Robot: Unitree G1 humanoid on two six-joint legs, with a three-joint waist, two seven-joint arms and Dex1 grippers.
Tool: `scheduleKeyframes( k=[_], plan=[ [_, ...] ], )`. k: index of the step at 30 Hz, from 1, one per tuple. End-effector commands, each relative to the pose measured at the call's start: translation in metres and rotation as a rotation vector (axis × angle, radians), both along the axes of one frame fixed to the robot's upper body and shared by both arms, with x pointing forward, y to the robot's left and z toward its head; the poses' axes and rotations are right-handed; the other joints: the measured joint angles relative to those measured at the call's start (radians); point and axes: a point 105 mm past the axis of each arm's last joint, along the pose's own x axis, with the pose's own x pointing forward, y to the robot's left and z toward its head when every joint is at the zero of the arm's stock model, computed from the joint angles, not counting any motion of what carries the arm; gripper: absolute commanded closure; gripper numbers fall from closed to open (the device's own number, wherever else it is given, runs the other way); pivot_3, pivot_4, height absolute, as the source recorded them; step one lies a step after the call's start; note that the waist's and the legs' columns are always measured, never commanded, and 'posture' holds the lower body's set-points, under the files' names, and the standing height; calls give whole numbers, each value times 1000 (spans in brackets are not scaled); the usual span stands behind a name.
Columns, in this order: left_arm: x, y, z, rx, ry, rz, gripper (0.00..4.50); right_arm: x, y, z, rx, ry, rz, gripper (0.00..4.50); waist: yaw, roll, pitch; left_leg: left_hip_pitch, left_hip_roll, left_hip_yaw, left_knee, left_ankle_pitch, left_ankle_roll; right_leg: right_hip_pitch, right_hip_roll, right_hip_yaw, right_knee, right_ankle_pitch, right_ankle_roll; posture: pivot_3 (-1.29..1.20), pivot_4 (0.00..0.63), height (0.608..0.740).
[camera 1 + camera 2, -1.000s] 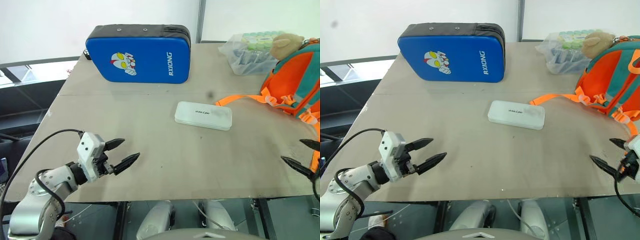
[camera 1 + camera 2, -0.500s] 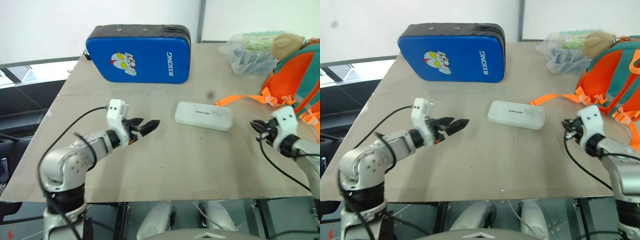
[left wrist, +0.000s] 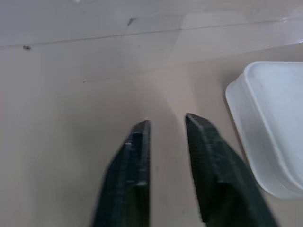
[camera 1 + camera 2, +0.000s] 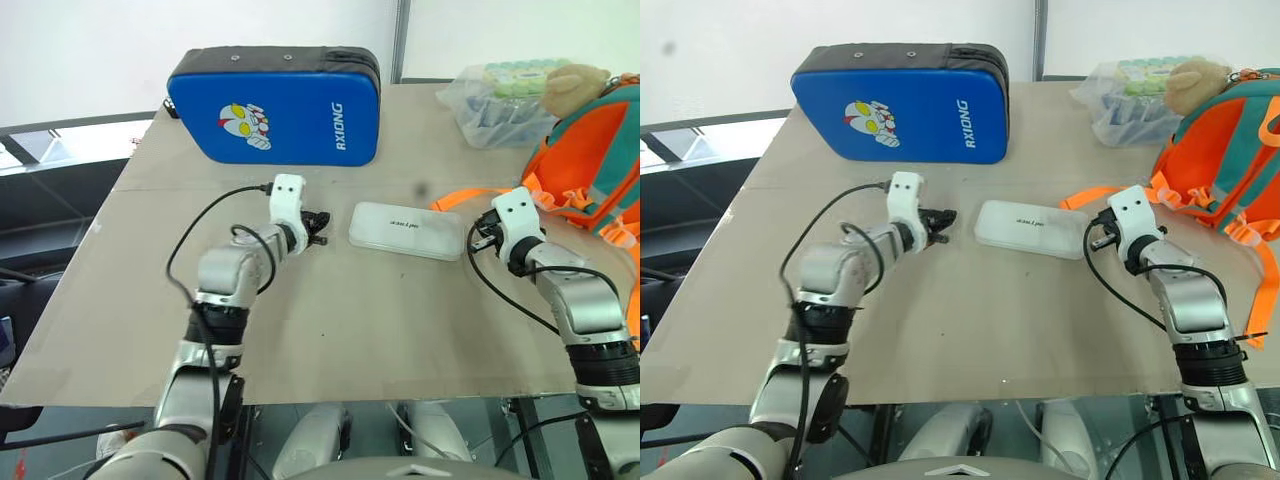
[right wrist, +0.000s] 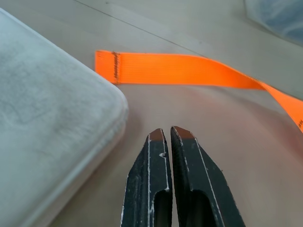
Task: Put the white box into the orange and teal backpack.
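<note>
The 2 grippers are placed at either end of the white box [image 4: 407, 231], which lies flat near the table's [image 4: 330, 340] middle: the left gripper [image 4: 318, 222] just beside its left end, fingers nearly together on nothing; the right gripper [image 4: 474, 240] at its right end, fingers together, empty. The step is judged to be the approach for a 2-sided squeeze; contact at both ends is needed next. An orange strap [image 5: 189, 71] lies by the right end. Farther right the orange and teal backpack [image 4: 590, 160] is seen; beyond, a blue padded case [image 4: 275, 105] and a clear bag [image 4: 495, 105].
</note>
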Motion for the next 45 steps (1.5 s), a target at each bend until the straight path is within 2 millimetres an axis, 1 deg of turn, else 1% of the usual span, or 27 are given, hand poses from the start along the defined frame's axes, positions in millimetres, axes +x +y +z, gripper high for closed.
scheduleKeyframes(
  k=[1, 2, 4, 7, 9, 13, 15, 17, 19, 21, 22, 23, 25, 26, 28, 29, 30, 31, 32, 33, 35, 37, 39, 42, 45],
  plan=[
    [6, -20, 3, 43, -73, -60, 4410, 3, 11, 6, -26, -18, 40, 4500, 0, 0, 0, -1, 0, 0, 0, 0, 0, -1, 0, 0, 0, 0, 0, 0, 150, 739],
    [7, -22, 2, 47, -75, -64, 4410, 3, 13, 5, -29, -13, 51, 4500, -1, 0, 0, -2, 0, 0, 0, 0, 0, -1, 0, 0, 0, 0, 0, 0, 150, 739],
    [2, -29, -4, 63, -66, -121, 4410, 0, 24, 1, -20, 10, 101, 4500, -1, 0, 0, -3, 0, 0, 2, 0, 0, -2, 0, 0, 1, 0, 0, 0, 150, 739],
    [-20, -34, -9, 80, -53, -215, 4410, -9, 43, 4, 8, 18, 205, 4500, -13, 0, 0, -3, 0, 0, 2, 0, 0, -2, 0, 1, 2, 0, 0, 0, 150, 739],
    [-33, -30, -10, 95, -48, -239, 4410, -18, 50, 4, 16, 35, 249, 4500, -25, 0, 0, -3, 0, 0, 1, 0, 0, -4, 0, 3, 2, 0, 0, 0, 150, 739],
    [-64, -14, -14, 103, 12, -237, 4410, -42, 62, 3, 42, 77, 326, 4500, -27, 0, 0, -4, 0, 0, 1, 0, 0, -5, 0, 4, 4, 0, 0, 0, 150, 739],
    [-80, -6, -17, 108, 46, -240, 4410, -51, 64, 1, 59, 96, 331, 4500, -27, 1, -1, -4, 0, 0, 1, 0, 0, -6, 1, 5, 5, 0, 0, 0, 150, 739],
    [-91, 1, -19, 112, 67, -231, 4410, -57, 65, -1, 64, 106, 325, 4500, -25, 1, -1, -3, 0, 0, 1, 0, 0, -6, 1, 5, 6, 0, 0, 0, 150, 739],
    [-98, 6, -20, 106, 74, -214, 4410, -59, 61, -6, 65, 116, 296, 4500, -21, 1, -1, -3, 0, 0, 3, 0, 0, -5, 1, 5, 8, 0, 0, 0, 150, 739],
    [-100, 12, -21, 99, 68, -194, 4410, -56, 53, -11, 51, 121, 256, 4500, -18, 1, -1, -1, 0, 0, 4, 0, 0, -4, 1, 5, 9, 0, 0, 0, 150, 739],
    [-103, 13, -21, 58, 80, -200, 4410, -55, 50, -13, 48, 124, 244, 4500, -17, 1, -1, 0, 0, 0, 4, 0, 0, -3, 0, 5, 9, 0, 0, 0, 150, 739],
    [-103, 21, -20, -12, 108, -166, 4194, -53, 46, -14, 43, 127, 234, 4500, -16, 1, -1, 0, 0, 1, 4, 0, 0, -3, 0, 5, 9, 0, 0, 0, 150, 739],
    [-106, 40, -23, -103, 168, -118, 3618, -51, 41, -16, 30, 128, 222, 4500, -16, 0, -1, 0, 0, 1, 4, 0, 0, -3, 1, 4, 10, 0, 0, 0, 150, 739],
    [-108, 56, -20, -139, 196, -108, 3099, -50, 38, -15, 28, 127, 220, 4500, -16, 0, -1, 0, 0, 1, 4, 0, 0, -3, 1, 4, 10, 0, 0, 0, 150, 739],
    [-114, 82, -12, -190, 248, -117, 2259, -48, 33, -14, 22, 125, 218, 4500, -21, 0, 0, 1, 0, 1, 3, 0, -1, -3, 1, 3, 11, 0, 0, 0, 150, 739],
    [-118, 93, -9, -211, 281, -127, 1801, -48, 32, -14, 18, 125, 220, 4500, -26, 1, 0, 1, 1, 1, 3, 0, -2, -4, 2, 3, 12, 0, 0, 0, 150, 739],
    [-121, 101, -7, -223, 317, -141, 1294, -47, 31, -14, 15, 125, 223, 4500, -27, 1, 0, 1, 1, 1, 3, 0, -2, -5, 3, 3, 13, 0, 0, 0, 150, 739],
    [-122, 105, -6, -231, 340, -150, 922, -47, 30, -14, 14, 125, 225, 4500, -27, 1, 0, 1, 1, 1, 3, 0, -3, -5, 3, 3, 13, 0, 0, 0, 150, 739],
    [-122, 108, -4, -248, 358, -157, 373, -46, 30, -14, 14, 125, 226, 4500, -26, 1, 0, 2, 2, 1, 2, 0, -3, -5, 3, 3, 13, 0, 0, 0, 150, 739],
    [-123, 106, -1, -285, 391, -189, 98, -46, 29, -14, 13, 125, 229, 4500, -22, 1, 0, 1, 1, 1, 2, 0, -3, -5, 3, 3, 12, 0, 0, 0, 150, 739],
    [-122, 92, 7, -402, 458, -268, 98, -45, 28, -15, 13, 125, 233, 4500, -11, 0, 0, 1, 1, 1, 3, 0, -3, -5, 2, 2, 11, 0, 0, 0, 150, 739],
    [-117, 77, 10, -468, 499, -322, 98, -44, 29, -16, 16, 129, 244, 4500, 1, 0, 0, 1, 0, 0, 5, -1, -3, -4, 1, 0, 11, 0, 0, 0, 150, 739],
    [-108, 64, 10, -544, 520, -342, 98, -45, 32, -16, 19, 131, 267, 4500, 2, 0, 0, 1, -1, 0, 5, -1, -3, -4, 1, 0, 11, 0, 0, 0, 150, 739],
    [-100, 47, 1, -560, 564, -350, 98, -46, 38, -17, 3, 132, 322, 4500, -4, -1, 0, 1, -1, 0, 5, -1, -3, -3, 1, 1, 11, 0, 0, 0, 150, 739],
    [-97, 33, -8, -568, 610, -372, 98, -45, 45, -16, -5, 126, 354, 4500, -20, -1, 0, 1, 0, 0, 3, 0, -3, -5, 1, 3, 12, 0, 0, 0, 150, 739]
  ],
)
